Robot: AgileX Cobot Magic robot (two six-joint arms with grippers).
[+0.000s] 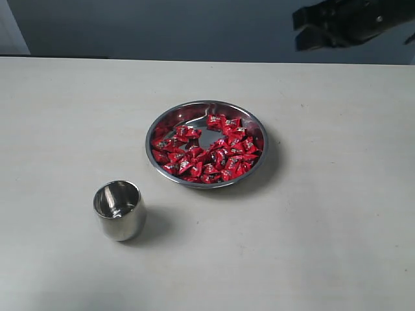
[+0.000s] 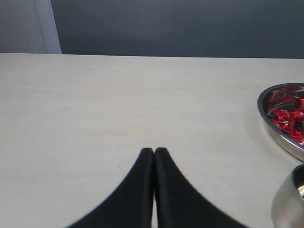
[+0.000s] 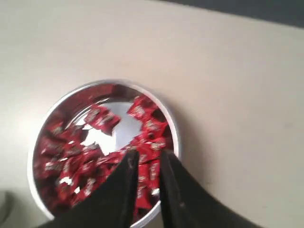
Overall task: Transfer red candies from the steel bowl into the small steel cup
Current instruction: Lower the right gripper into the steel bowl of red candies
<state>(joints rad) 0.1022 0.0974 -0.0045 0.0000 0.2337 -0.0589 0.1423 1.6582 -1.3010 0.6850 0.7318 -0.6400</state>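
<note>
The steel bowl (image 1: 153, 133) sits mid-table, holding many red candies (image 1: 207, 155) around a bare patch of its floor. To its front left the small steel cup (image 1: 118, 209) stands upright, and I see nothing inside it. My right gripper (image 1: 298, 29) hangs high over the table's far right, apart from the bowl. In the right wrist view the right gripper (image 3: 148, 153) is open by a narrow gap and empty, looking down on the candies (image 3: 71, 161) and the bowl's rim (image 3: 174, 128). My left gripper (image 2: 154, 150) is shut and empty over bare table, with the bowl (image 2: 262, 102) and cup (image 2: 285, 204) at that view's edge.
The pale tabletop (image 1: 324, 227) spreads wide around the bowl and the cup. A dark wall (image 1: 162, 26) runs behind the table's far edge.
</note>
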